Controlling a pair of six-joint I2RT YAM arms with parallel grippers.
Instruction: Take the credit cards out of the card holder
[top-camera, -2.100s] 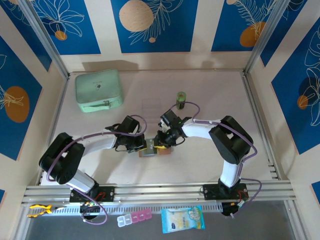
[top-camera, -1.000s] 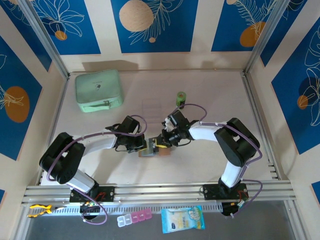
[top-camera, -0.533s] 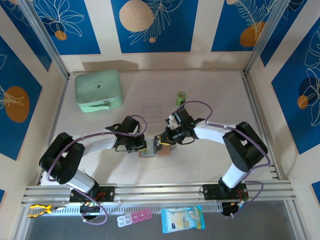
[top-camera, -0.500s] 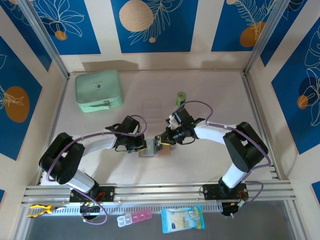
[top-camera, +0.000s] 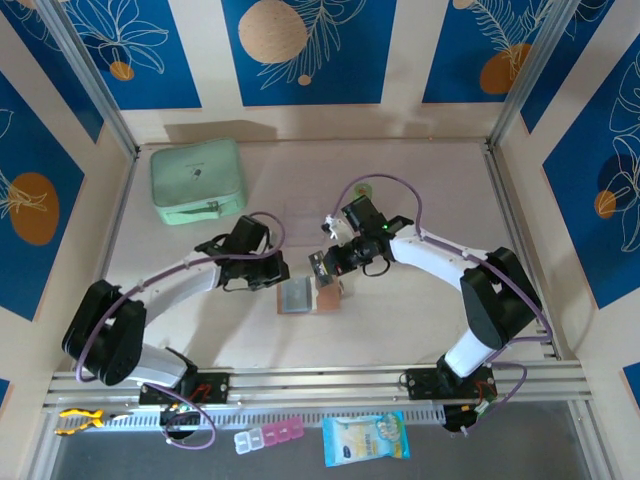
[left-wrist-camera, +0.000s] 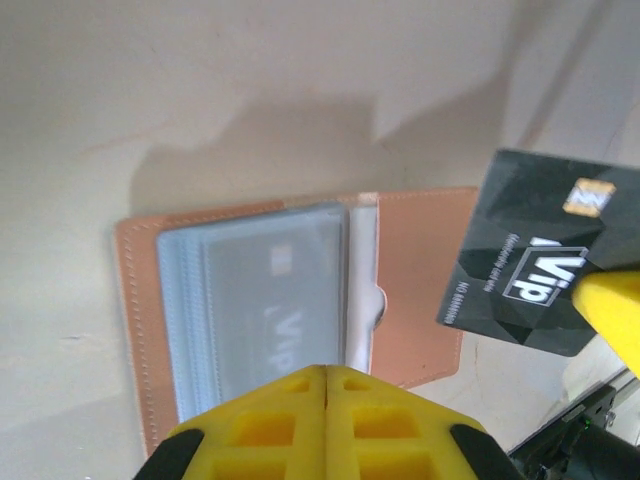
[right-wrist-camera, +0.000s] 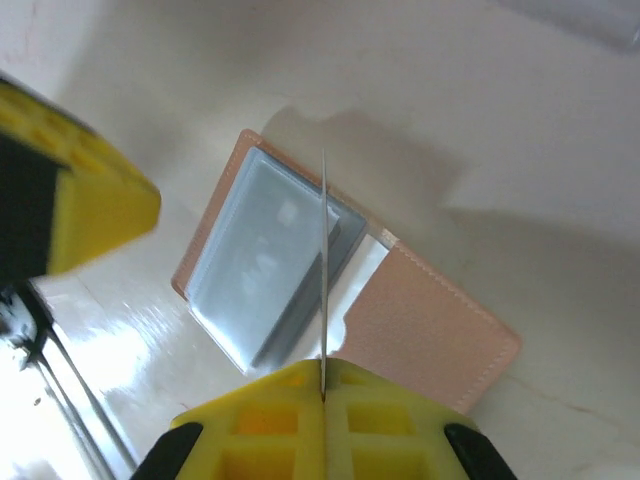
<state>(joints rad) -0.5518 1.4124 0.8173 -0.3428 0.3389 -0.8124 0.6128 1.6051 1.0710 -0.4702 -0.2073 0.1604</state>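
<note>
The tan card holder (top-camera: 310, 297) lies open and flat on the table, grey pockets (left-wrist-camera: 260, 300) on its left half with a card showing faintly inside. A black credit card (left-wrist-camera: 545, 255) marked VIP hangs in the air above the holder's right side, clear of the pockets. My right gripper (top-camera: 338, 262) is shut on this card, which I see edge-on (right-wrist-camera: 324, 260) between its yellow fingers. My left gripper (top-camera: 278, 272) hovers just left of the holder, shut and empty (left-wrist-camera: 327, 372).
A mint-green zip case (top-camera: 198, 180) sits at the back left. A green cylinder (top-camera: 362, 189) stands behind the right arm, partly crossed by a cable. A pill box (top-camera: 268, 436) and a blue packet (top-camera: 366, 438) lie in front of the rail.
My right gripper has closed on the black card, pulled it out of the holder and lifted it up and back. My left gripper has risen off the holder and drawn back to the left.
</note>
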